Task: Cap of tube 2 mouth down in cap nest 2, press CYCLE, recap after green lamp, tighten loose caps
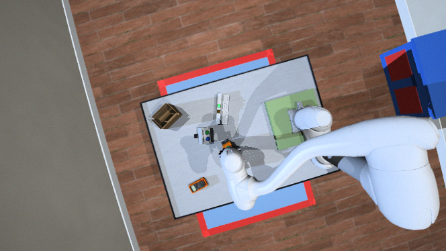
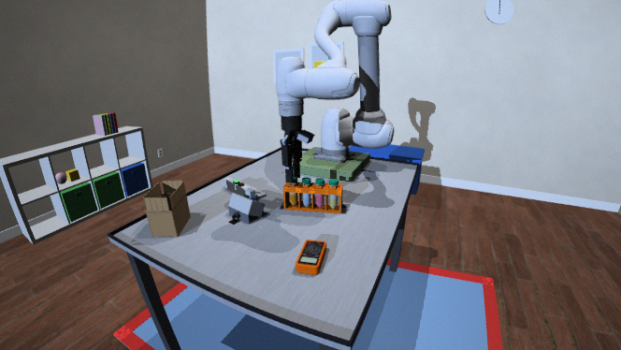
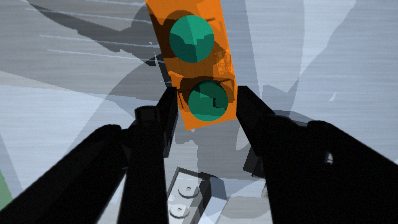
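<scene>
Wrist view first: I'm looking straight down on the orange tube rack (image 3: 200,75), and the jaws sit either side of the nearer round green screw cap (image 3: 207,101). There is a sliver of daylight on both sides of it, so I call them released, gripping nothing. That cap sits on its tube at the very end of the rack. A second green cap (image 3: 191,38) shows further along.

On the exterior camera all four green caps are on their tubes. The arm hangs vertical over the end tube (image 2: 294,196) on the picture's left. By my reckoning that is tube 4 as counted from the base, though I wouldn't swear to it.

Over on the white cap tray (image 1: 224,108) the green lamp (image 1: 218,106) is lit. So I judge that the aspirate step has run and finished. With no tube bare, the cap of tube 2 looks to be back home as well. Whether it's screwed to the stop, I can't tell from here. The nests are too small for me to read.

So I place us in the last stretch, checking the other caps for tightness. I can't see whether any remain unchecked. After that comes a clean lift clear of the rack and a push on the green READY key (image 1: 207,132), in the small grey housing (image 1: 202,135) beside the blue one (image 1: 207,138) on the grey bench (image 2: 243,276).
</scene>
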Tool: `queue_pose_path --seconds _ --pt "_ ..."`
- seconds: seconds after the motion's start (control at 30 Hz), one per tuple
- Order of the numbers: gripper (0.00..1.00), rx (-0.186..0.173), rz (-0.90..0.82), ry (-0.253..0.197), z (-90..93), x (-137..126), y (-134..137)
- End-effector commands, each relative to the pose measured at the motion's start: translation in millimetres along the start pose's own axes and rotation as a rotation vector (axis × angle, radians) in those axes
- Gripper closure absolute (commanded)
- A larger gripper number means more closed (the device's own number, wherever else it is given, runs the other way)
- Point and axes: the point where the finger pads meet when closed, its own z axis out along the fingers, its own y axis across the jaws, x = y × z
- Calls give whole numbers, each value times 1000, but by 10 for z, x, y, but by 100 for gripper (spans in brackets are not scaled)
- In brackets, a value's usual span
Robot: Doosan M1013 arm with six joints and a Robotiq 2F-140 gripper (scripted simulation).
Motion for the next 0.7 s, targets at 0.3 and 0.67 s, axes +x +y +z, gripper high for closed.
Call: queue_pose_path --seconds 0.3,0.67 --pt "59 -4 1 0 -370 4 17" --pt "90 1 233 -4 -408 -361 265"
